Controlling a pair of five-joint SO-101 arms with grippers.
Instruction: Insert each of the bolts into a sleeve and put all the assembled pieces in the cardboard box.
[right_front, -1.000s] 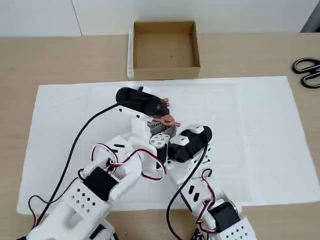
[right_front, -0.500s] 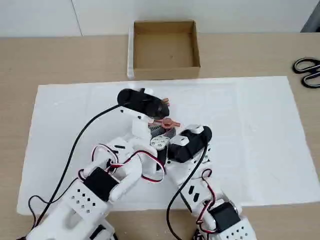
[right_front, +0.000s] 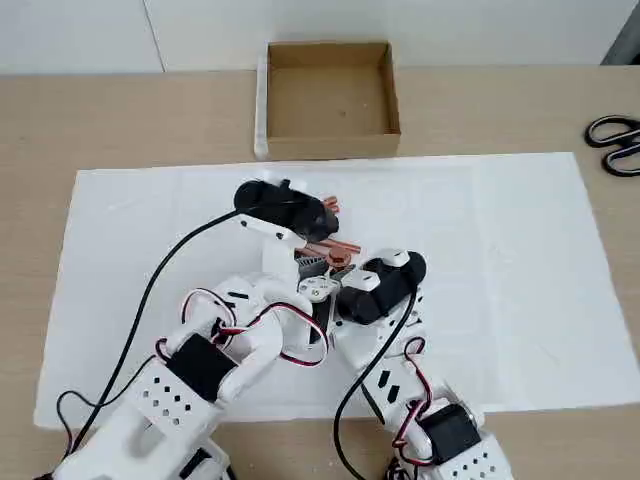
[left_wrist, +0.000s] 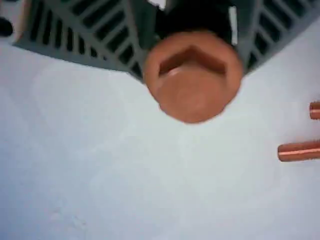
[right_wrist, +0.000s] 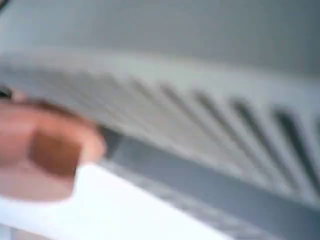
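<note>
A copper-coloured bolt (right_front: 336, 250) sits mid-sheet where both arms meet. In the left wrist view its round head (left_wrist: 192, 75) faces the camera, in front of two grey ribbed fingers (left_wrist: 75, 35) that spread out behind it. These look like my left gripper (right_front: 322, 266), shut on the bolt. The right wrist view has a ribbed finger (right_wrist: 210, 150) close up, with the copper piece (right_wrist: 45, 155) at its end. My left gripper (right_front: 326, 218) holds the bolt, beside two small copper pieces (right_front: 331, 207). The cardboard box (right_front: 330, 146) stands at the back.
Both arms work over a white paper sheet (right_front: 500, 260) on the wooden table. Scissors (right_front: 615, 143) lie at the far right edge. Two copper rods (left_wrist: 299, 150) lie on the paper in the left wrist view.
The bolt has tipped and sunk slightly toward the right gripper. The left arm's head has shifted a little to the right and down.
</note>
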